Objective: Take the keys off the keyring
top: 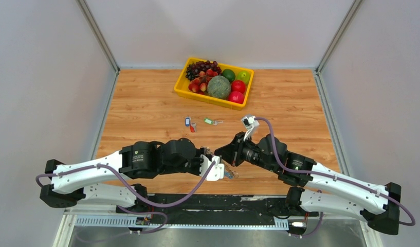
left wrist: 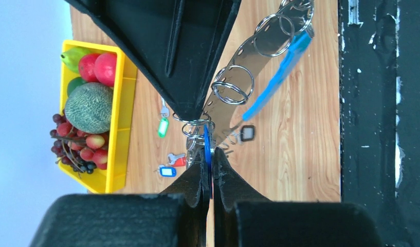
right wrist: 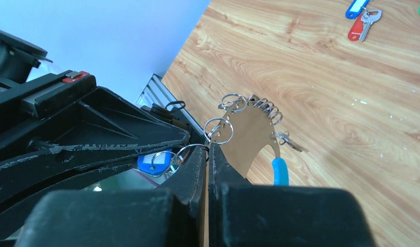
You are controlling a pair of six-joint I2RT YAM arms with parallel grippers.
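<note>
Left end effector (left wrist: 210, 160) has its jaws pinched nearly closed on a blue key (left wrist: 207, 141), gripping the plastic head edge-on. Facing it tip to tip, the right end effector (right wrist: 208, 154) is clamped just as narrowly on the near edge of the keyring (right wrist: 249, 135). That is a grey plate with a row of split rings along its rim and a bright blue section (right wrist: 279, 172).

Both are held above the desk (top: 146, 113) near its front edge, between the two arms. The blue key joins the plate through one small split ring (right wrist: 192, 149) right at the right fingertips, so key and keyring are almost touching.

From the left wrist view the plate's long axis runs straight away from the left fingertips, past the right end effector. The key therefore sits on the left arm's side and the plate on the right's — a parting move would probably draw the two arms away from each other along that line, with the ring as the sticking point. A black-tagged key (left wrist: 247, 133) hangs from the plate too.

Farther out lie three loose keys, blue (top: 187, 122), red (top: 193, 127) and green (top: 208, 122). Beyond them is the yellow tray (top: 183, 91) of fruit.
</note>
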